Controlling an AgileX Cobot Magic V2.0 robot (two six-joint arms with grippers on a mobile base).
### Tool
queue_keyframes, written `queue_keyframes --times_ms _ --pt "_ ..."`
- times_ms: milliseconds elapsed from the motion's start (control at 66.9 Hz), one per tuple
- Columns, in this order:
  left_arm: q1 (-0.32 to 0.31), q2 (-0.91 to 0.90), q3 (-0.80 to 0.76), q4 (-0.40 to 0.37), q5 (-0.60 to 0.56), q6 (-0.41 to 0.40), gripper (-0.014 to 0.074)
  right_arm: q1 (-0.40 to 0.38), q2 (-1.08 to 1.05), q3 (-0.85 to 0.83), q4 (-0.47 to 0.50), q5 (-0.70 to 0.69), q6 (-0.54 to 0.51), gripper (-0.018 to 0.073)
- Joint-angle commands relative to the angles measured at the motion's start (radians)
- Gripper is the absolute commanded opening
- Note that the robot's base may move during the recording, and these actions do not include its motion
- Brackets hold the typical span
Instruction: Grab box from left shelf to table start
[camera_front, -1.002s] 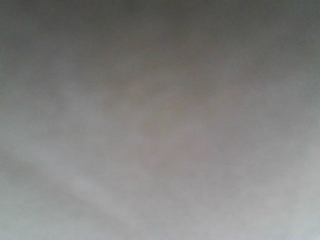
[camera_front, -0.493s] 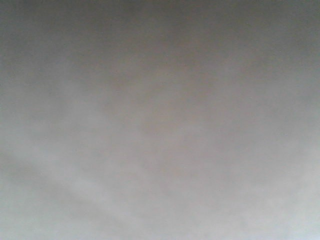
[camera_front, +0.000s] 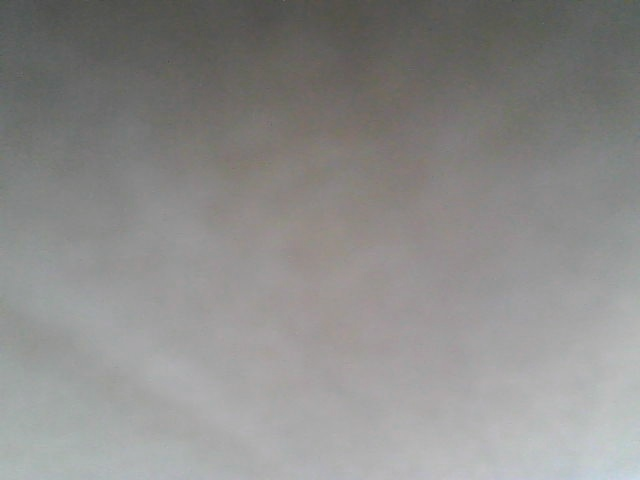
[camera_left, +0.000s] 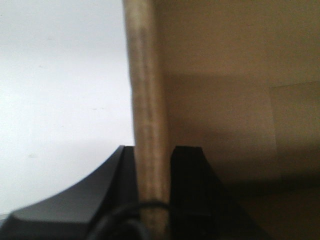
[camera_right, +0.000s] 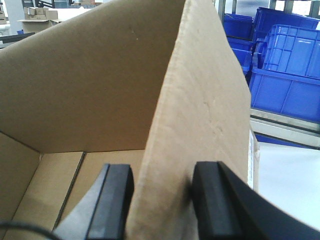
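Haze of flat, featureless grey fills the front-facing view from edge to edge; no object resolves in it.

Left wrist view, left to right: the table (camera_left: 60, 90) appears as a smooth, faintly marked white surface. Next comes one wall of the box (camera_left: 147, 90), seen edge-on as a vertical strip of tan corrugated board with a rough, fibrous face. The left gripper (camera_left: 152, 150) is clamped on this wall, with one matte black finger (camera_left: 112, 200) outside it and the other inside, both pressed against the board. A thin black cable (camera_left: 125, 215) loops across the base of the fingers. Further right lies the shaded brown interior of the box, with a flat flap seam visible.

Right wrist view, left to right: the box interior shows plain brown panels meeting at a folded corner. The right gripper (camera_right: 162, 172) is closed on an upright cardboard panel, with a blocky black finger (camera_right: 115, 200) on each face. The panel surface is smooth with slight dents. Right of it stand stacked blue plastic bins (camera_right: 290, 65) with ribbed, gridded walls; a pale grey rail (camera_right: 282, 125) runs beneath them. White tabletop shows at lower right, beside the box. Contact between box bottom and table is hidden.
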Motion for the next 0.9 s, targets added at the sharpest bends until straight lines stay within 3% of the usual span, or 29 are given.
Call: queue_keyframes --times_ms 0,478,688,882 --pt "-0.004 0.016 -0.014 0.065 -0.014 0.039 -0.0092 -0.001 0.014 -0.028 -0.032 -0.122 0.005 0.0063" --pt "-0.004 0.016 -0.014 0.065 -0.049 0.039 -0.0092 -0.001 0.014 -0.028 -0.032 -0.122 0.005 0.0063" --pt "-0.004 0.016 -0.061 0.080 -0.060 0.039 -0.0092 -0.001 0.055 -0.028 -0.045 -0.060 0.005 0.0063" --pt "-0.004 0.018 -0.180 0.154 -0.072 0.039 -0.0092 -0.001 0.168 -0.056 -0.046 -0.027 0.006 0.0063"
